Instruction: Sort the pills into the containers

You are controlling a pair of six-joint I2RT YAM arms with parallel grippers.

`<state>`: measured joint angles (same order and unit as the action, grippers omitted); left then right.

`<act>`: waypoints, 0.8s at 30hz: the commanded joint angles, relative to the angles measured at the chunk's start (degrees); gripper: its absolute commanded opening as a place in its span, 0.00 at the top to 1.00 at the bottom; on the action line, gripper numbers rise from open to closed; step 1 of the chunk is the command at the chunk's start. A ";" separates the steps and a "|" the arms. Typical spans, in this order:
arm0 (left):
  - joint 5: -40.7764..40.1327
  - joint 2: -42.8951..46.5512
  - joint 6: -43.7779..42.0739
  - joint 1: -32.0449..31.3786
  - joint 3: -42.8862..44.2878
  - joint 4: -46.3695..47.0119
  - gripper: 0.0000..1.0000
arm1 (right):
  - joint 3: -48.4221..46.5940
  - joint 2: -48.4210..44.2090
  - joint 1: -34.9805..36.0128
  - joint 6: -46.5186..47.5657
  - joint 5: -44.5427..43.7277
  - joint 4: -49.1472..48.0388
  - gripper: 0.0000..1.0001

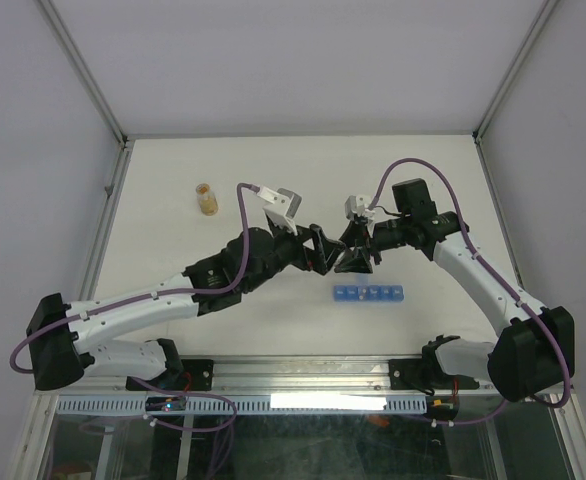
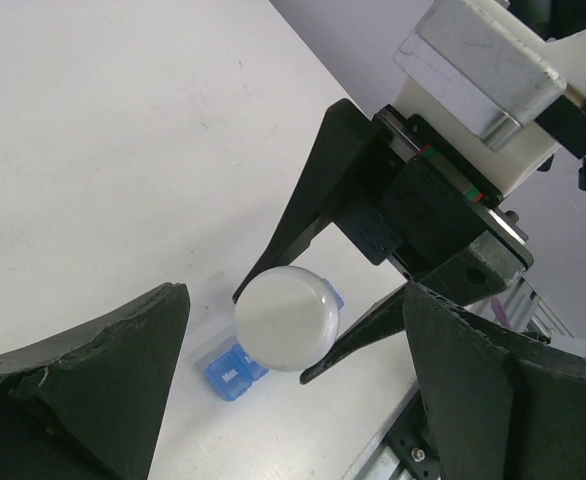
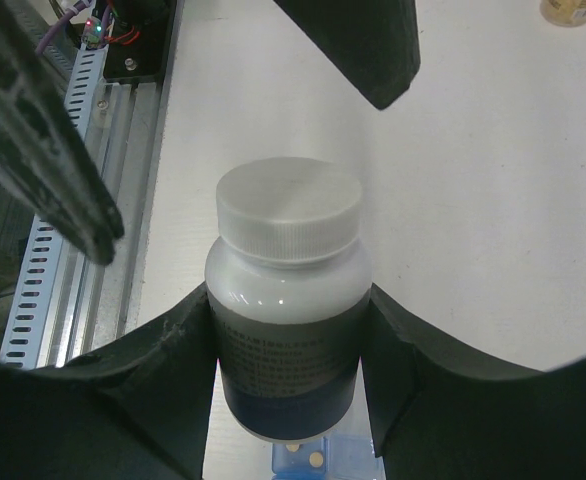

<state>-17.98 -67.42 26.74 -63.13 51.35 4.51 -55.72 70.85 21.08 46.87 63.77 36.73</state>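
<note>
My right gripper is shut on a white pill bottle with a dark label and a ribbed white cap. It holds the bottle above the blue containers strip, whose middle shows under the bottle with two small tan pills in an open compartment. My left gripper faces the cap and stands open, its fingers wide on either side of the cap and apart from it. In the top view the two grippers, left and right, meet mid-table.
A small clear bottle with orange-tan contents stands at the back left of the table, and shows again in the right wrist view. The metal rail with both arm bases runs along the near edge.
</note>
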 commanded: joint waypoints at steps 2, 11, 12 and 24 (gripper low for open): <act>-1.54 -2.83 0.29 -0.94 4.56 0.31 0.14 | -2.81 -0.88 -0.02 0.83 1.86 -1.08 1.00; -2.98 -2.24 0.00 -0.93 5.20 -2.53 0.33 | -2.81 -0.63 0.00 0.82 1.80 -1.10 1.00; -2.42 -2.30 0.07 -0.94 5.19 -2.62 0.34 | -2.85 -0.70 -0.01 0.83 1.74 -1.11 1.00; 1.22 -3.59 0.33 -0.94 5.49 -2.99 0.47 | -2.81 -0.65 -0.07 0.79 1.71 -1.05 1.00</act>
<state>-18.52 -71.16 26.76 -63.44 54.19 1.26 -55.72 70.85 21.08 46.85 63.77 36.73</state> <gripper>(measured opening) 0.549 0.542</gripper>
